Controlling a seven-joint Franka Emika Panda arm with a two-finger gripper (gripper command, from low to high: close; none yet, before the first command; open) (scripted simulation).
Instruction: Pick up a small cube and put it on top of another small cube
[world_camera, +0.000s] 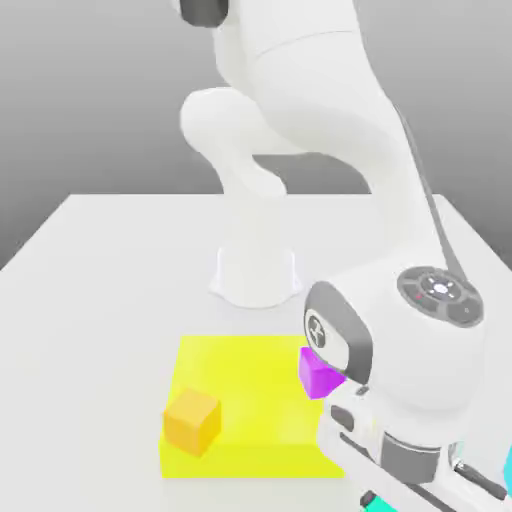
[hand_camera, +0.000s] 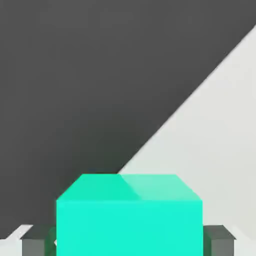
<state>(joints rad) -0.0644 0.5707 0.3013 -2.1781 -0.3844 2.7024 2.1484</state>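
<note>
The gripper is closed on the small turquoise cube, which is held between the two fingers, with one pad pressed to each of two opposite sides. In the exterior view, the cube is seen at the bottom edge, toward the exterior view's right and just beside the near right corner of the yellow block; most of it is hidden or cut off there. Behind the cube in the hand view, a dark area and a pale area are divided by a slanting edge.

The wide, flat yellow block is set on the white table, in front of the base of the arm. The orange cube is carried near the block's front corner on the exterior view's left, turned at an angle to its edges. The purple cube is seen against the block's far right part, partly covered by the arm. At the right edge of the exterior view, a light blue thing is cut off, so its shape cannot be told.
</note>
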